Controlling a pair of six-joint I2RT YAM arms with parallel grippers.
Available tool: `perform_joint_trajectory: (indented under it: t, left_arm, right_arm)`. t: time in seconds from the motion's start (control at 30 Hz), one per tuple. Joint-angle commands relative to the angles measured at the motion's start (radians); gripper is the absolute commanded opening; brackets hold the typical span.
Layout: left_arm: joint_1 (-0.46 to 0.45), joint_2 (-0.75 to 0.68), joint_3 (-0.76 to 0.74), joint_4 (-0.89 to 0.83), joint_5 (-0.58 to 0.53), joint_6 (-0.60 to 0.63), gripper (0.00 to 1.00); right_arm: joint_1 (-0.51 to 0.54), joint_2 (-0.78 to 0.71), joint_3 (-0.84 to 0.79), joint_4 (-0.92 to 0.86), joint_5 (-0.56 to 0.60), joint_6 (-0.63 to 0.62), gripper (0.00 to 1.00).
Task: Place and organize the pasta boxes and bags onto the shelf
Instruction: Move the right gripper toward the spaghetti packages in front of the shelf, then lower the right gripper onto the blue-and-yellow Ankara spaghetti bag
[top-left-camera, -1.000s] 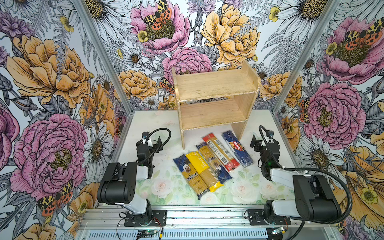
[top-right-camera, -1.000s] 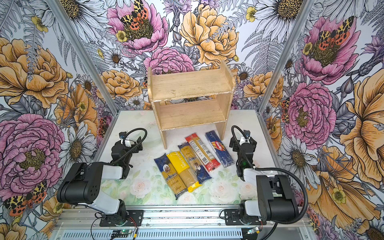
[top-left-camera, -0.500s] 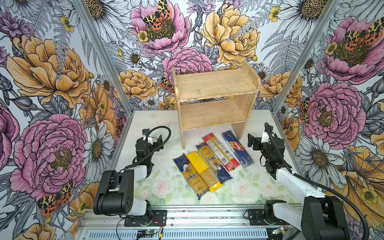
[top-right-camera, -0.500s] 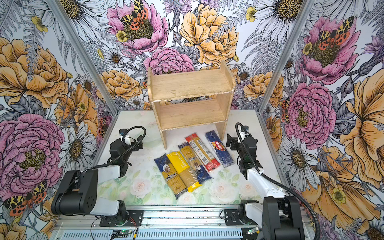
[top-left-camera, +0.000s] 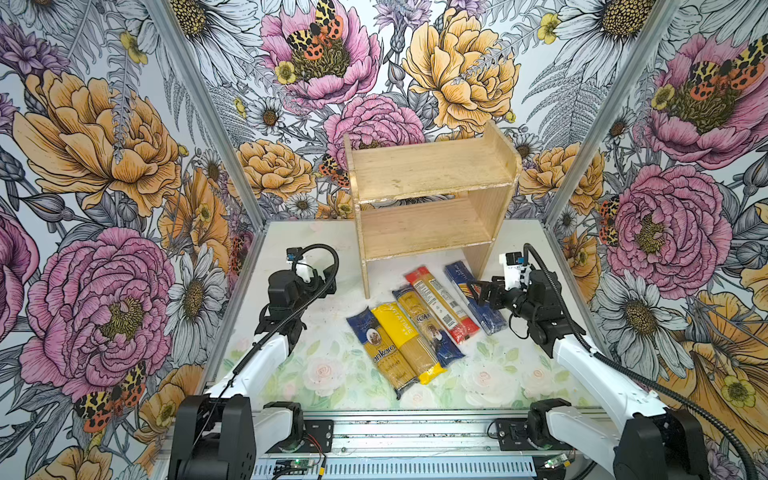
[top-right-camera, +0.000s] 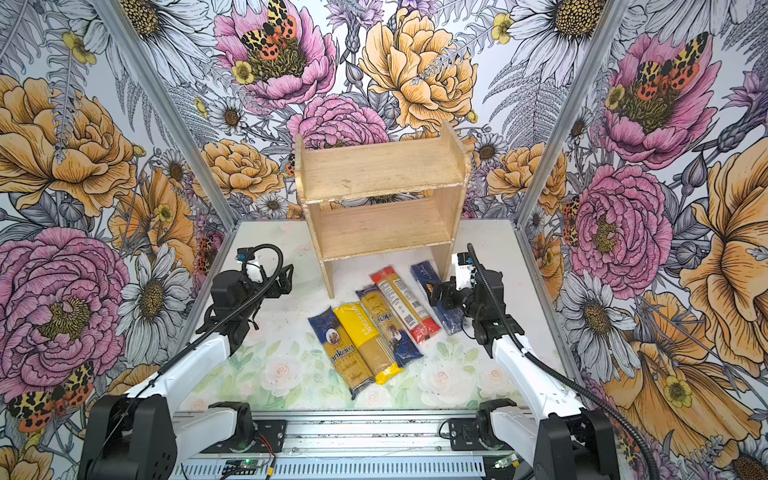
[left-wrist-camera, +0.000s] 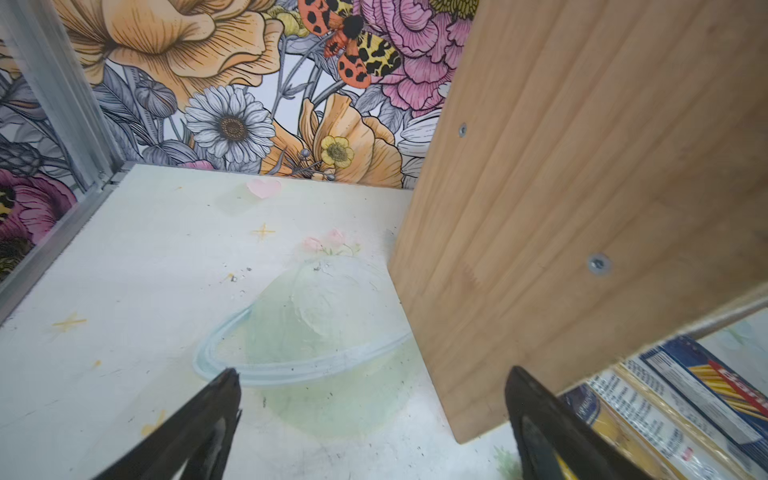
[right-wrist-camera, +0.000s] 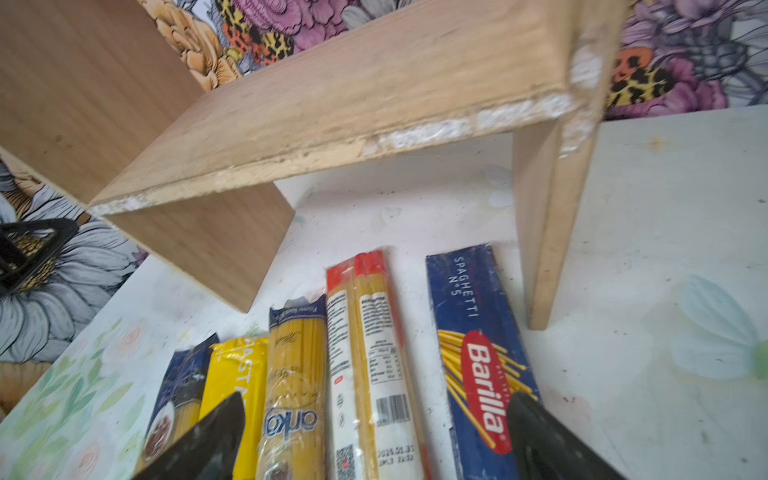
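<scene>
Five long pasta packs (top-left-camera: 409, 332) lay before the light wooden shelf (top-left-camera: 428, 170). The left gripper (left-wrist-camera: 372, 374) and right gripper (top-left-camera: 478, 293) gaped empty, the right over the dark blue Barilla pack (right-wrist-camera: 478, 353), maybe to grab it.

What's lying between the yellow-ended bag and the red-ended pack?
Just the slimmer blue-ended bag, lying alongside both; both top views show it.

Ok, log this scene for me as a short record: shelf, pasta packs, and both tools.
shelf: wooden, two tiers, both bare
pasta packs: five, flat on the table, in a row before the shelf
row, left to right: ankara bag, yellow bag, slim blue-ended bag, red-ended pack, Barilla pack
left tool: open, empty, near the shelf's left panel
right tool: open, empty, over the row's right end
</scene>
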Motion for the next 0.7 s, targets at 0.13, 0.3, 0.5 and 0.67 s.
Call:
perform_joint_trajectory:
  t: [0.13, 0.3, 0.5, 0.67]
  left_arm:
    - [-0.111, -0.154, -0.003, -0.190, 0.015, -0.067, 0.99]
    - [-0.183, -0.231, -0.024, -0.237, 0.011, -0.115, 0.99]
    - [-0.210, -0.328, -0.051, -0.330, 0.024, -0.165, 0.99]
    - [-0.221, -0.432, -0.080, -0.408, 0.049, -0.217, 0.99]
  right_arm:
    - [0.156, -0.054, 0.003, -0.056, -0.011, 0.066, 0.97]
    - [0.315, -0.030, -0.008, -0.069, 0.048, 0.052, 0.96]
    - [0.477, 0.027, 0.012, -0.070, 0.147, 0.068, 0.94]
    - [0.612, 0.135, 0.062, -0.070, 0.236, 0.065, 0.93]
